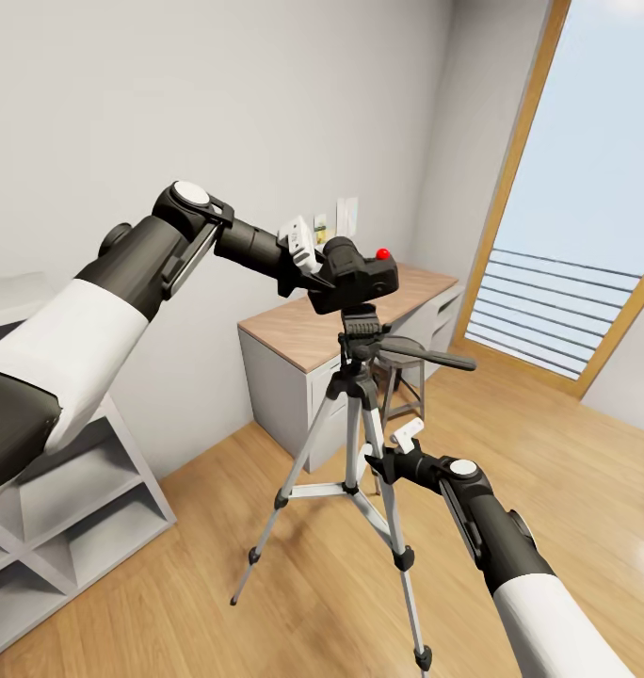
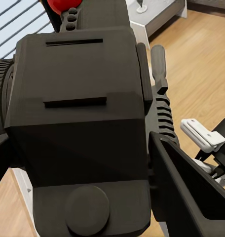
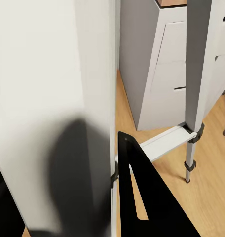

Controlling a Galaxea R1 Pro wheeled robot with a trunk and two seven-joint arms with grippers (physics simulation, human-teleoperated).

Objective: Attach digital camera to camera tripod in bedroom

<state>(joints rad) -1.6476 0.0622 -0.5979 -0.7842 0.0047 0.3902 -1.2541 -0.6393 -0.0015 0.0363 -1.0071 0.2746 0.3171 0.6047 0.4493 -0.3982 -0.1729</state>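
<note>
Right arm: I see my right gripper [image 1: 386, 459] low and right of the middle in the head view. It is closed on one leg of the camera tripod [image 1: 352, 414]. In the right wrist view that silver leg [image 3: 95, 98] is huge and blurry, with one black finger [image 3: 147, 197] right beside it.
Left arm: My left gripper [image 1: 314, 273] comes in from the upper left and is clamped on the digital camera [image 1: 360, 276].
Camera: It sits right on top of the tripod's black head, in the middle of the head view. It has a red dot on top. I cannot tell if it is locked on.
Tripod: It stands on the wood floor [image 1: 265, 612], with its long handle pointing right.
Desk: The wood-topped desk [image 1: 308, 334] is behind the tripod, by the wall.
Window: The tall window [image 1: 586, 188] is far off at the upper right.
</note>
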